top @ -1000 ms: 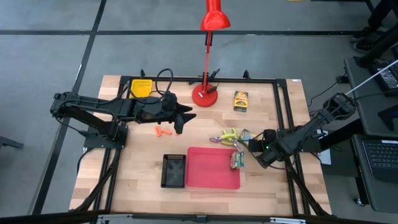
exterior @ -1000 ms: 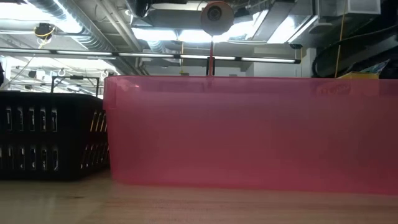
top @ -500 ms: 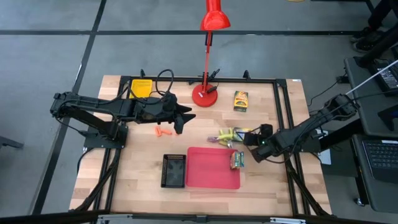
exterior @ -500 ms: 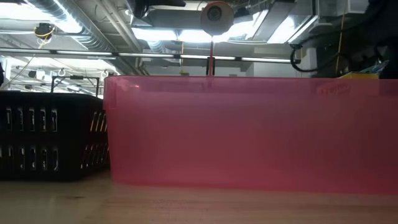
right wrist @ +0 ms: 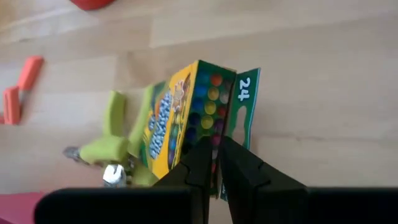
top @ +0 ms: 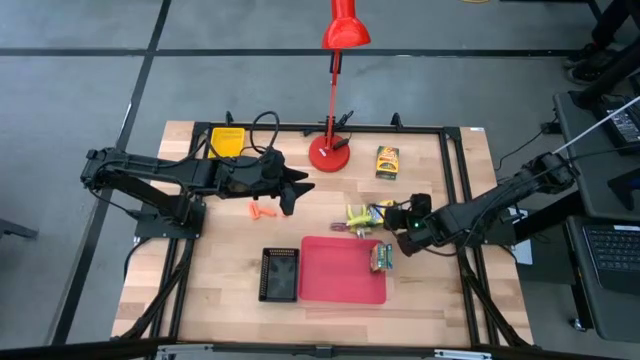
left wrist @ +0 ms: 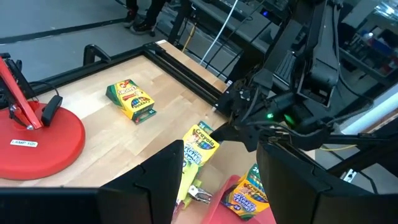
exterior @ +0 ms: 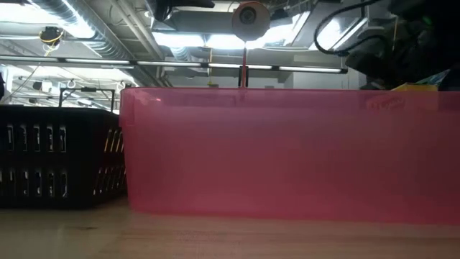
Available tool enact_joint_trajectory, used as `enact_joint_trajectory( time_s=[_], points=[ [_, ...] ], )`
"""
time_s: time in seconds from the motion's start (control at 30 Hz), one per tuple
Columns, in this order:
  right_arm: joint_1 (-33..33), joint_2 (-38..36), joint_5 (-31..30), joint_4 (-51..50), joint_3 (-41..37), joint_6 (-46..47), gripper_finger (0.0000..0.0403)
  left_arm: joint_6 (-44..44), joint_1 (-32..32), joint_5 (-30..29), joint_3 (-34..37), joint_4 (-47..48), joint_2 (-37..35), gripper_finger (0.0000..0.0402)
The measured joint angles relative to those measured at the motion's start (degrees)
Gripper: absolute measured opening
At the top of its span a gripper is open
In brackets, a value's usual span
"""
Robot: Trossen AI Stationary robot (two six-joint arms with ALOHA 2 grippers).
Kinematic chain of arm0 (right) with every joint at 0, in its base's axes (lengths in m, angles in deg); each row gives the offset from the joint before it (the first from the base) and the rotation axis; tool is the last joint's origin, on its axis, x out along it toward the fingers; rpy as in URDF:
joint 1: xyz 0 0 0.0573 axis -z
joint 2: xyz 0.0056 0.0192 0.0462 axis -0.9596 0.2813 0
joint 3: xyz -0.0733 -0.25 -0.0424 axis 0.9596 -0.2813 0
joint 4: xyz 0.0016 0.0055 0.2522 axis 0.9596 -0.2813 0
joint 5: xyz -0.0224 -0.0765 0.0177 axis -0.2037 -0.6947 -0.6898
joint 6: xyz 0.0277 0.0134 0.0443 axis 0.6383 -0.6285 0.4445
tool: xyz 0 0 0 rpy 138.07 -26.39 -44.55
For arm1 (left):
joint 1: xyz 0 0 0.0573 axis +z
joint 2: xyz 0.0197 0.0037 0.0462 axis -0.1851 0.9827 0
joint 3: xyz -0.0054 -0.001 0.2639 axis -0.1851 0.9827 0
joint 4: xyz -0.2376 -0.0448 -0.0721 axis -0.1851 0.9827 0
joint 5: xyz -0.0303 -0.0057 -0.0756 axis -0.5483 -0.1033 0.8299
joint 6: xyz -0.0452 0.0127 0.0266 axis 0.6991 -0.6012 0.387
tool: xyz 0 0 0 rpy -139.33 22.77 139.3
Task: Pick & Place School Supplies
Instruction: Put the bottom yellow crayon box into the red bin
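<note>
My right gripper (top: 398, 216) (right wrist: 216, 155) is shut on a yellow-green crayon box (top: 372, 213) (left wrist: 200, 144), just right of the yellow-green scissors-like tool (top: 352, 224) (right wrist: 115, 134) lying on the table. A second crayon box (top: 387, 161) lies flat near the far edge. A third (top: 381, 257) leans at the right rim of the red tray (top: 335, 285). Short orange sticks (top: 260, 211) lie left of centre. My left gripper (top: 300, 190) (left wrist: 227, 180) is open, held above the table beside the sticks. My right gripper pinches the crayon box between its two fingers at the open flap end (right wrist: 214, 134), coming at a downward slant from the table's right side. The box sits tilted, its far end over the scissors-like tool. Whether that end rests on the tool I cannot tell.
The red desk lamp's base (top: 329, 152) stands at the far middle, with a yellow tray (top: 227, 140) at the far left. A black basket (top: 280, 274) sits left of the red tray. In the low view the tray wall (exterior: 287, 151) and basket (exterior: 57, 165) block the table.
My right gripper has moved toward the table's left and slightly toward the far edge. The crayon box has shifted left with it and now overlaps the scissors-like tool. In the low view, the right arm has moved at the upper right.
</note>
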Motion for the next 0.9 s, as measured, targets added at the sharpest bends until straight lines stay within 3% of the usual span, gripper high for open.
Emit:
enact_joint_trajectory(
  time_s=[0.57, 0.9],
  points=[
    [10.98, 0.0, 0.75, 5.01, 5.72, -21.21, 0.0039, -0.67, -0.07, 0.09, 0.0, 0.0, 0.0, 0.02],
    [13.17, 0.0, 2.9, 5.1, 5.72, -24.02, 0.0039, -0.61, -0.07, 0.22, 0.0, 2.55, 0.0, 0.02]
  ],
)
